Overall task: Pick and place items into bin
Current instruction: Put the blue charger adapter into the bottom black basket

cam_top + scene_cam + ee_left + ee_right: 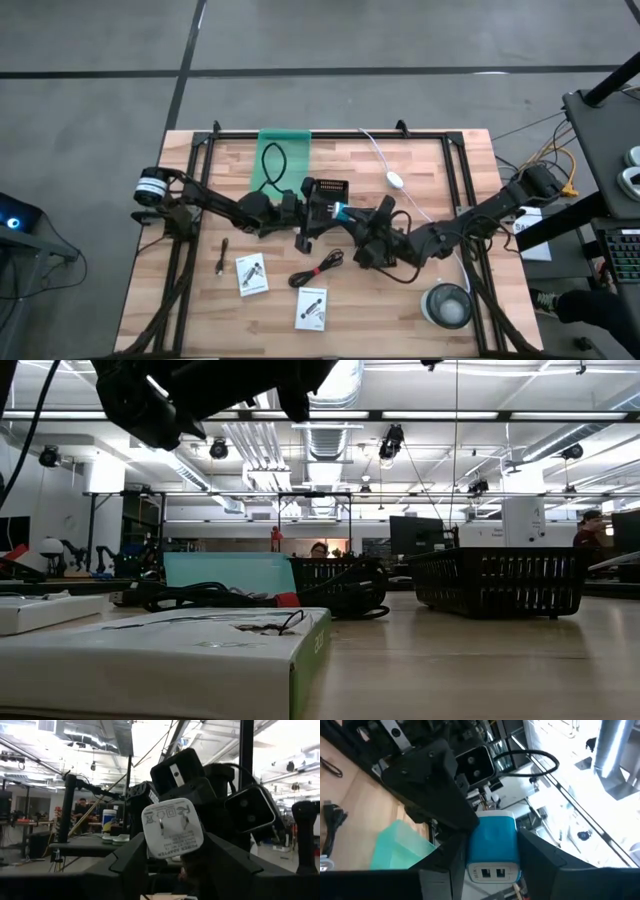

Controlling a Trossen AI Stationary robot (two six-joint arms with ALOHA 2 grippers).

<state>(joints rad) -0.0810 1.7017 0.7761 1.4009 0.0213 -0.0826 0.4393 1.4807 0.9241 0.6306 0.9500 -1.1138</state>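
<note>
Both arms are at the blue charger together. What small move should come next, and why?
Probably the left gripper should open its jaws and let go. The charger sits between both grippers above the table's middle, and the right gripper has hold of it, so the right one can carry it on.

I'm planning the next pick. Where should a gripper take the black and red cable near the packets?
I'd grip the cable at its bundled middle, from straight above: it lies flat on the table, ends trailing. Only the right gripper holds the charger now; the left is opening.
</note>
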